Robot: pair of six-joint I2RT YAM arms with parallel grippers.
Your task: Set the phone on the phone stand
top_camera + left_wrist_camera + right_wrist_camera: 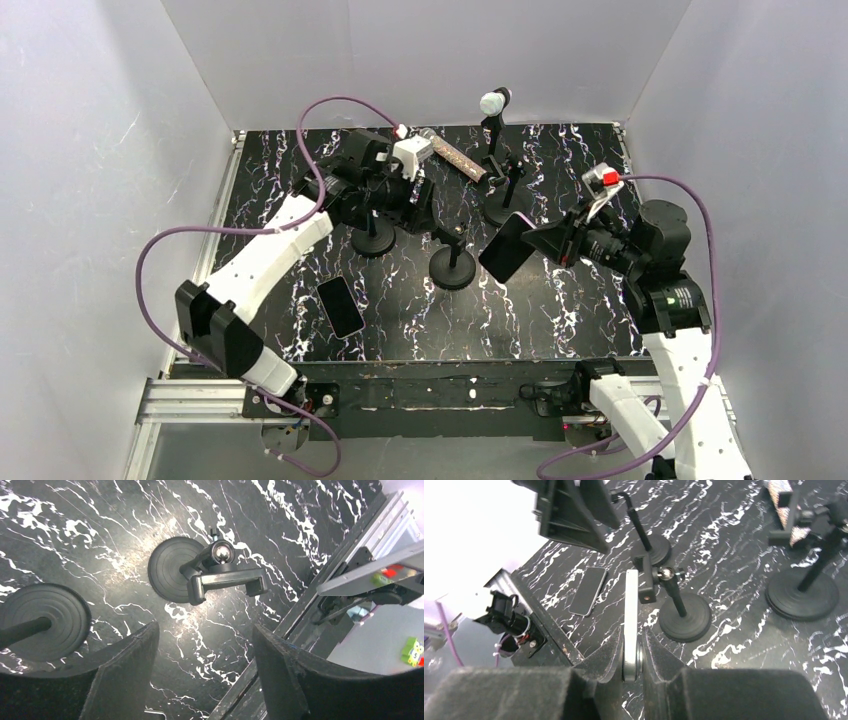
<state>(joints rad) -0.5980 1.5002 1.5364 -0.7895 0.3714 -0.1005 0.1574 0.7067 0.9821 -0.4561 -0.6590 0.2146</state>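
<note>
Phone [631, 605] edge-on between right fingers [606, 655], short gap to phone stand [686, 622].

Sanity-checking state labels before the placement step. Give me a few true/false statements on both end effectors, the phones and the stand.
1. The right end effector is shut on a phone. True.
2. The left end effector grips a phone. False: it is open and empty.
3. A second phone lies flat on the table. True.
4. The held phone sits in the clamp of the stand. False: it is held off the table in the right end effector, beside the stand, not in its clamp.
</note>
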